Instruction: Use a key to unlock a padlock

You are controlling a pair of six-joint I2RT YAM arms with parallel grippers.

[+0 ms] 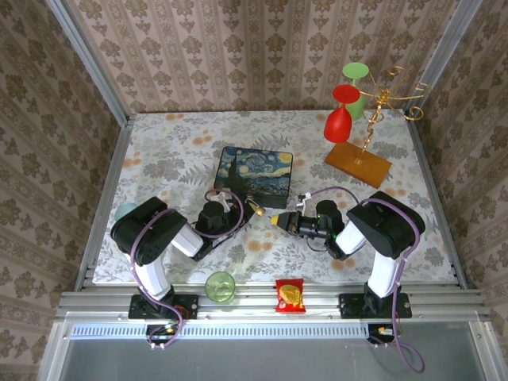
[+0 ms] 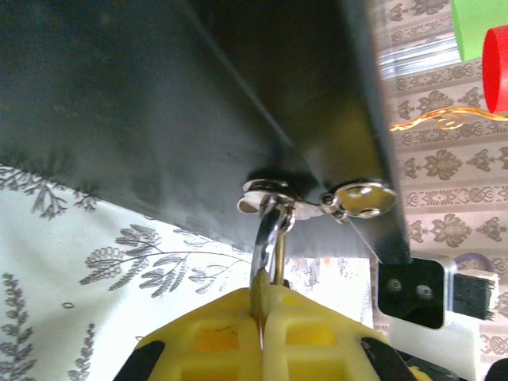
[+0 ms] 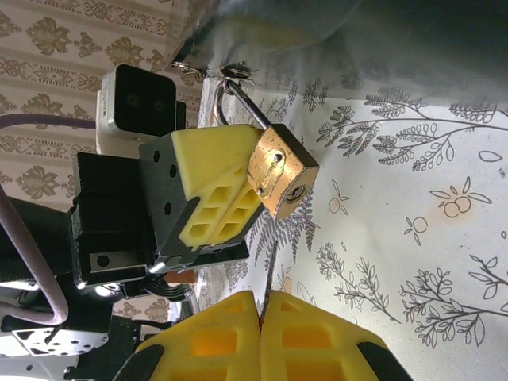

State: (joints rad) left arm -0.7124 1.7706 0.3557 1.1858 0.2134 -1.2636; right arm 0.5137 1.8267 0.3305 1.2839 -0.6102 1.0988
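Near the floral table's (image 1: 159,159) middle, the brass padlock (image 3: 279,171) hangs at the painted box's (image 1: 254,175) near edge, clamped in the left gripper (image 3: 238,186). The right gripper (image 3: 262,305), pinching what seems to be the key (image 3: 271,270), should square it to the keyhole (image 3: 295,193) before pushing.

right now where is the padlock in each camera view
top external: padlock just below centre, at the near edge of the painted box.
left wrist: padlock bottom centre, sticking up from the left end effector.
right wrist: padlock centre, slightly high.
shared landmark: the painted box, whose latch the padlock hooks through.
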